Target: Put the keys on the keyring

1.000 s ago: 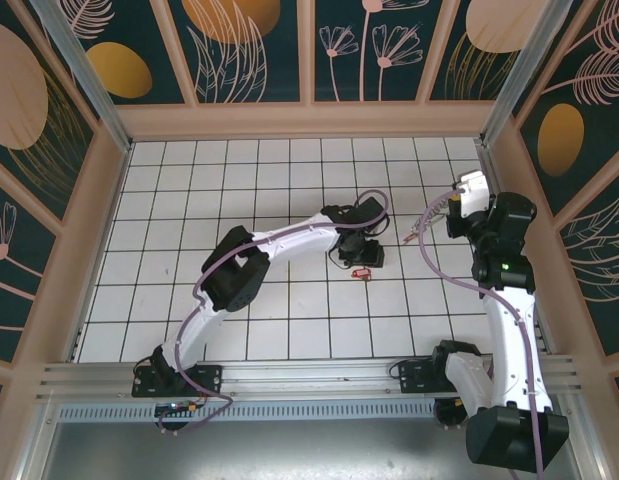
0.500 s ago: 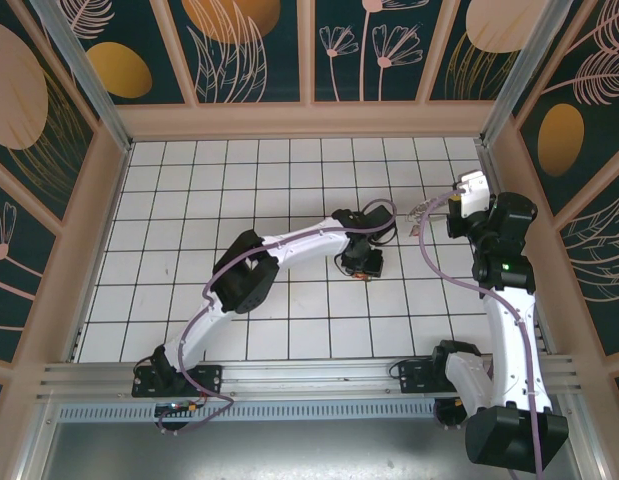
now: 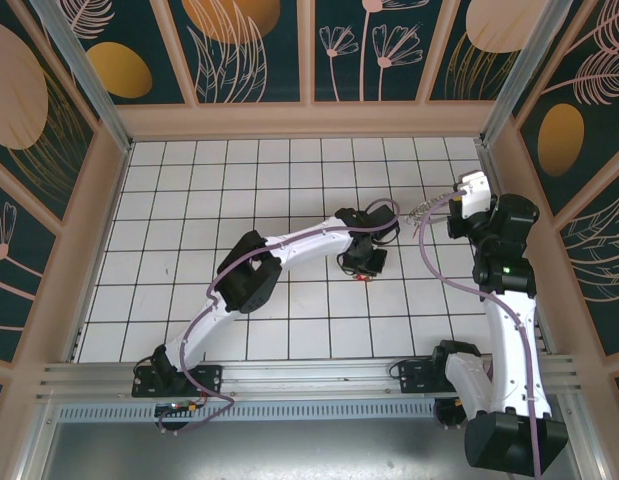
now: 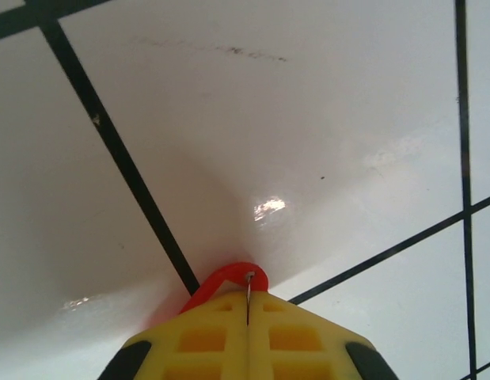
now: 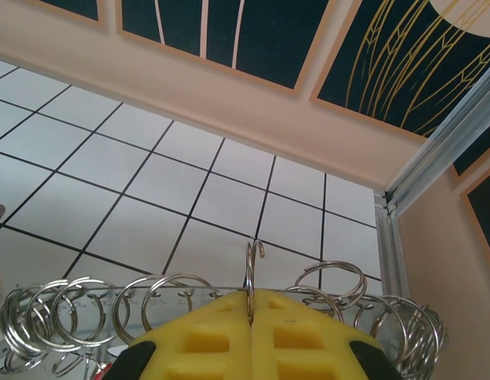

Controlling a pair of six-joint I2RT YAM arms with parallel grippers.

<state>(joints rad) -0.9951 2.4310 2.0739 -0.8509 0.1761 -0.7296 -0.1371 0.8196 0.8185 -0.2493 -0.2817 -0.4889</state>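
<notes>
One key (image 4: 229, 279) seen: its red plastic head shows as a small loop pinched between the yellow pads (image 4: 189, 342) of the left end effector (image 4: 248, 305). The jaws are clenched on it, with a thin metal sliver standing upright in the seam between them. Key sits low over the white tiled tabletop (image 3: 189, 200), close beside a dark grout line; contact with the tile cannot be told. In the top view this grip lies roughly mid-tabletop, left arm stretched out toward the right. Keyring (image 5: 15, 328): a thin wire fringed with many small silvery split rings, strung left to right across the right wrist view. It is held clear of the tiles and near the right wall in the top view. Right end effector (image 5: 250, 305) is clenched on the wire at mid-span, one ring standing upright just above its seam. Key and keyring are apart, a few tiles between them.
</notes>
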